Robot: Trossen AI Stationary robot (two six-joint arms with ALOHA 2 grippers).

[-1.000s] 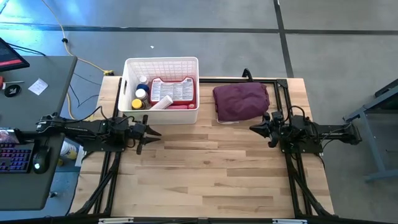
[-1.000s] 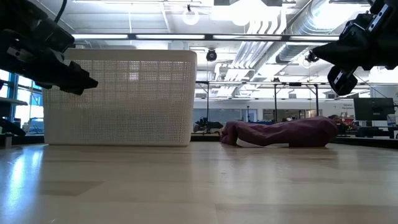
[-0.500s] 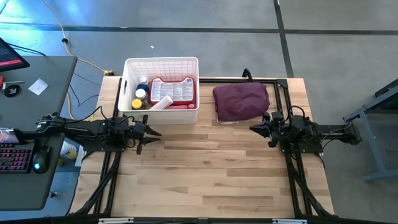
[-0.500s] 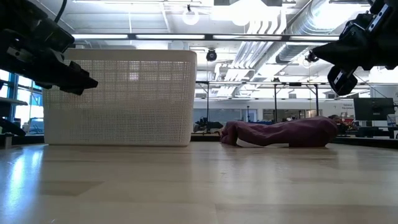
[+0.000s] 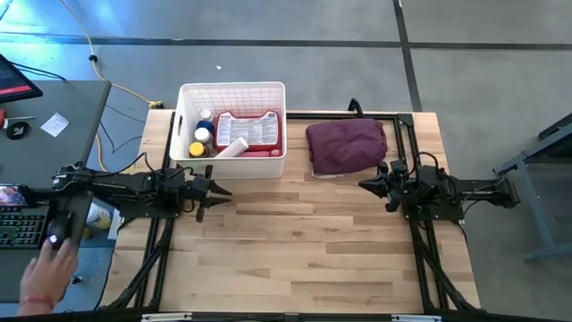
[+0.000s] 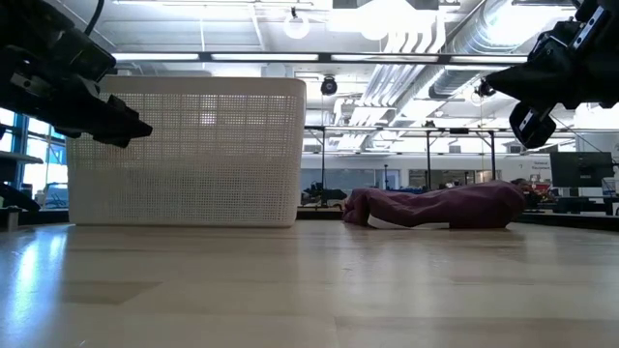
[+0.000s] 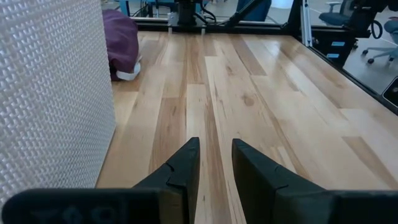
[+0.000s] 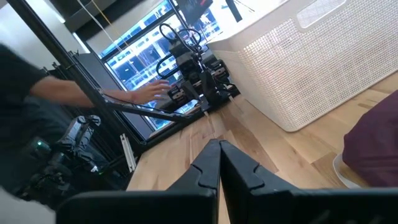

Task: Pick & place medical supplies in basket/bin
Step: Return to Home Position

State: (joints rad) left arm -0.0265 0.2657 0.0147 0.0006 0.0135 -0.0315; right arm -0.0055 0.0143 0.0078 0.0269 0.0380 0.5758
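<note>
The white lattice basket [image 5: 231,165] stands at the table's far left. In it lie a red first-aid case [image 5: 248,131], small bottles [image 5: 203,134] and a white cylinder [image 5: 231,146]. My left gripper [image 5: 217,190] hovers above the table just in front of the basket's near wall [image 7: 50,93], pointing toward the table's right. It is open by a narrow gap [image 7: 216,149] with nothing in it. My right gripper [image 5: 364,184] hovers at the right, pointing toward the table's left, shut and empty [image 8: 219,146].
A maroon cloth bundle [image 5: 347,146] lies at the far right, beside the basket and just beyond my right gripper. Bare wooden tabletop [image 5: 304,241] spans the middle and near side. A person's hand [image 5: 40,277] reaches at the desk left of the table.
A person's hand has come into view at the desk beyond the table's left edge. Both arms have kept still.
</note>
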